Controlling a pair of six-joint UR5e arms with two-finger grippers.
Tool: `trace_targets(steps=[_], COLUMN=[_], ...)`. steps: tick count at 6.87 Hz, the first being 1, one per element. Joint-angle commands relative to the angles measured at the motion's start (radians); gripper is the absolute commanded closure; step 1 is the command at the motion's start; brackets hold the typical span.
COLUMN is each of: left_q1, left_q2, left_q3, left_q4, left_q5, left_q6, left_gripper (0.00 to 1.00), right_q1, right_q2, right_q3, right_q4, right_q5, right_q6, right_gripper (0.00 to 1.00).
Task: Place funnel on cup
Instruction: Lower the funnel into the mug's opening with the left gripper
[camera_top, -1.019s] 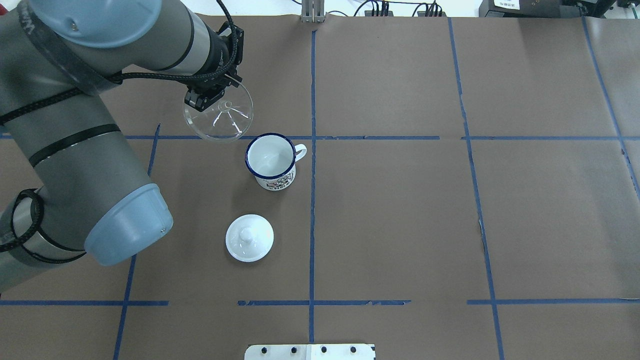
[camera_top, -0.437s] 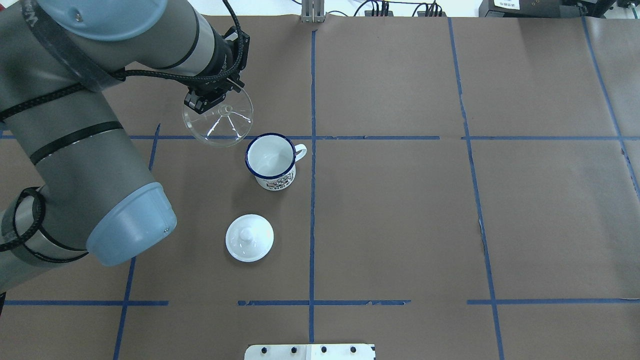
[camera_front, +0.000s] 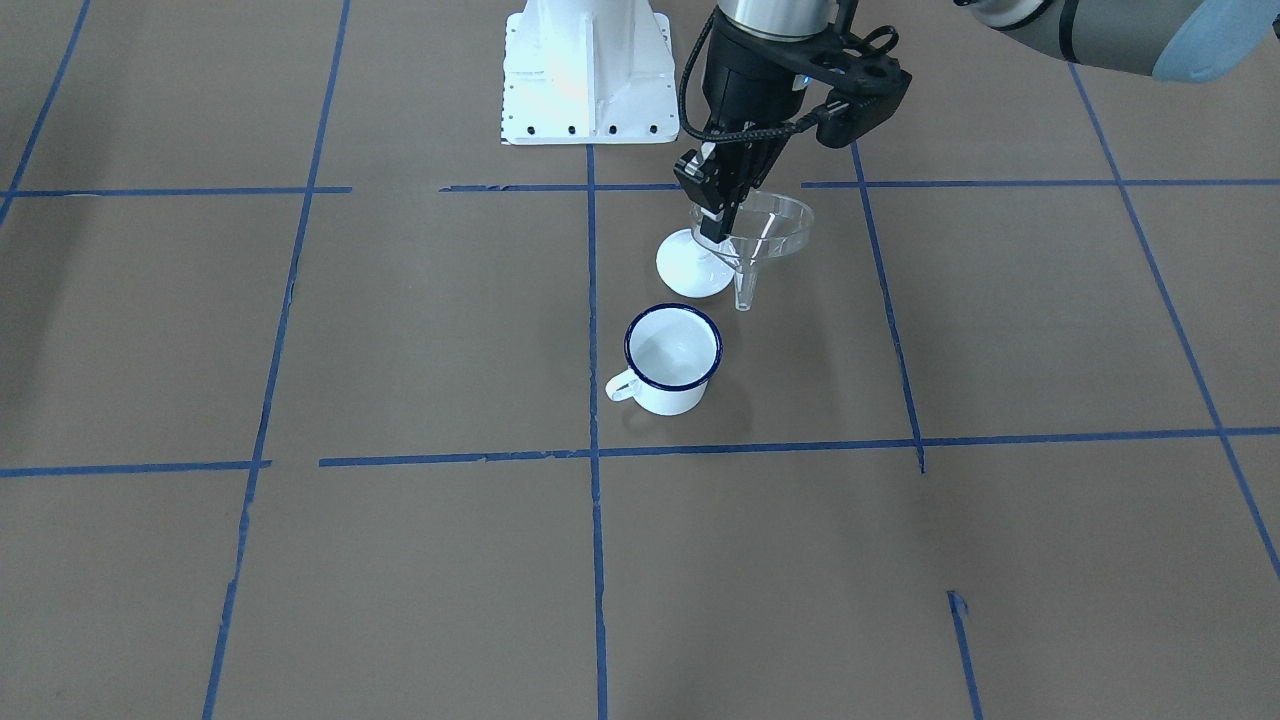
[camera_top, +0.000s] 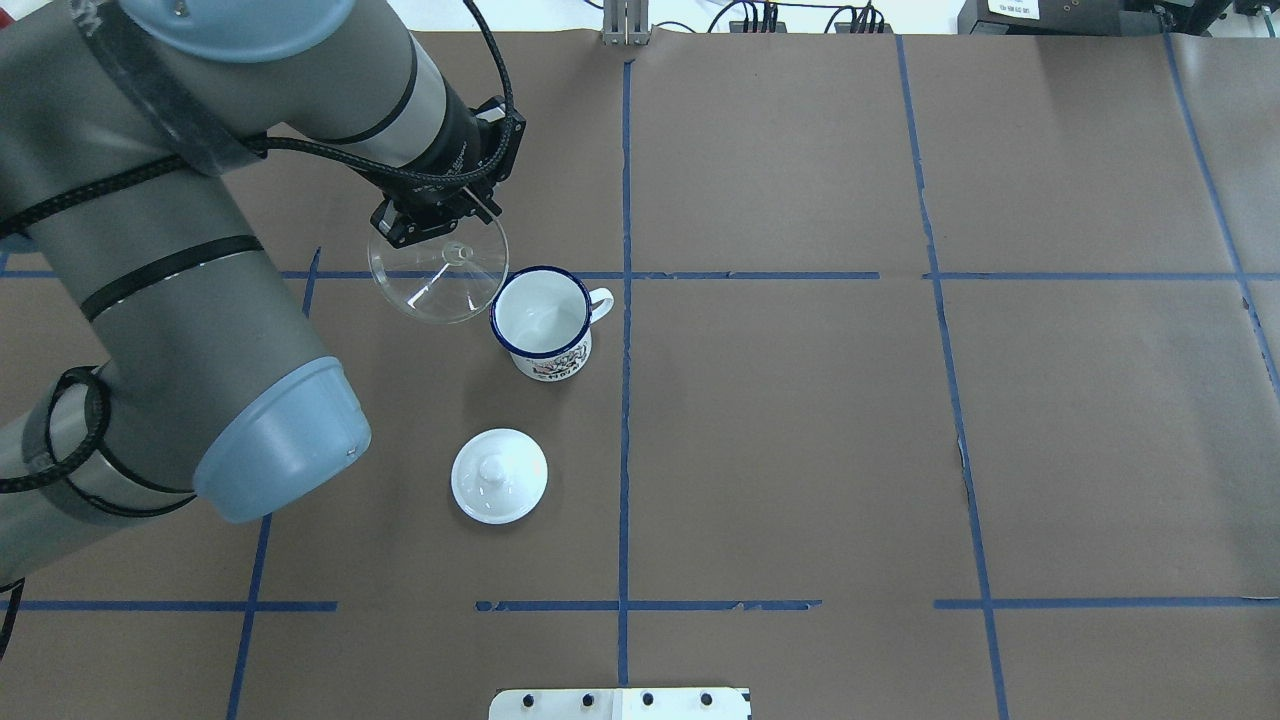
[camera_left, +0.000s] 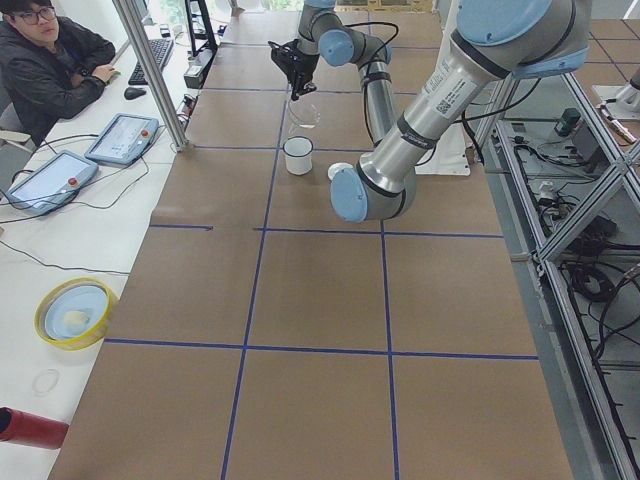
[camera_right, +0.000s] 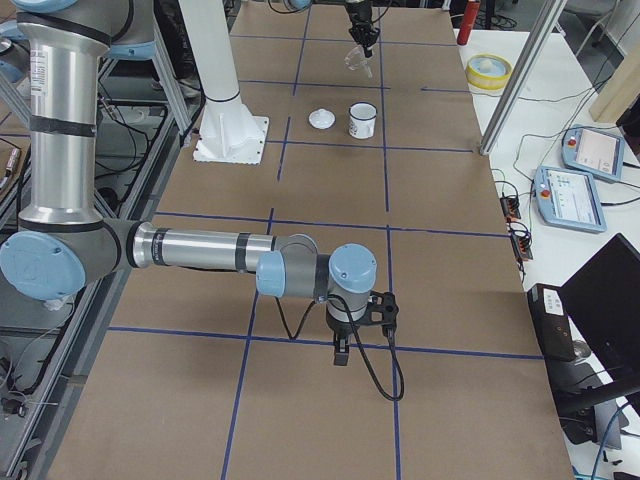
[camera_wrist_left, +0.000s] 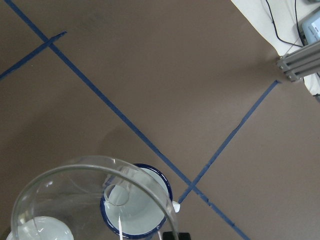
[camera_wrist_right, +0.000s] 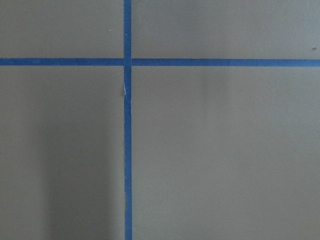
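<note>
As left end effector (camera_front: 712, 212) grips funnel (camera_front: 775, 228) by rim, off-ctr spout may clip cup (camera_front: 672, 352) rim & tip it.

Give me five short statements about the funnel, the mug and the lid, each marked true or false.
1. The left gripper holds the funnel by its rim. True.
2. The funnel sits on the cup. False: it hangs in the air beside the cup, not touching it.
3. The white lid lies on the table, apart from the cup. True.
4. The cup lies on its side. False: it stands upright, mouth up.
5. The cup's handle points toward the funnel. False: it is on the side away from the funnel.
</note>
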Motion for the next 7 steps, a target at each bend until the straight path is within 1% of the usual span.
trace_targets(steps=[1,2,3,5,6,7], left_q1=[0.001,0.001,0.002,0.004,0.005,0.007], left_q2=[-0.1,-0.164,-0.195,-0.204,-0.204,-0.203], left_q3=[0.156,0.277,0.362,0.462,0.499,0.522], left_q4=[0.025,0.025,0.019,-0.059,-0.103,-0.122], left_q5=[-0.043,-0.093,-0.115,-0.118,-0.117,-0.117], left_q6=[0.138,0.216,0.256,0.293,0.293,0.293], left_gripper=[1.0,1.0,1.0,1.0,1.0,1.0], right_q1=[0.0,0.0,0.0,0.0,0.0,0.0], right_q2=[0.0,0.0,0.0,0.0,0.0,0.0], right_q3=[0.0,0.0,0.0,0.0,0.0,0.0], right_q4=[0.0,0.0,0.0,0.0,0.0,0.0], right_q5=[0.0,0.0,0.0,0.0,0.0,0.0], right_q6=[0.0,0.0,0.0,0.0,0.0,0.0], right_gripper=[0.0,0.0,0.0,0.0,0.0,0.0])
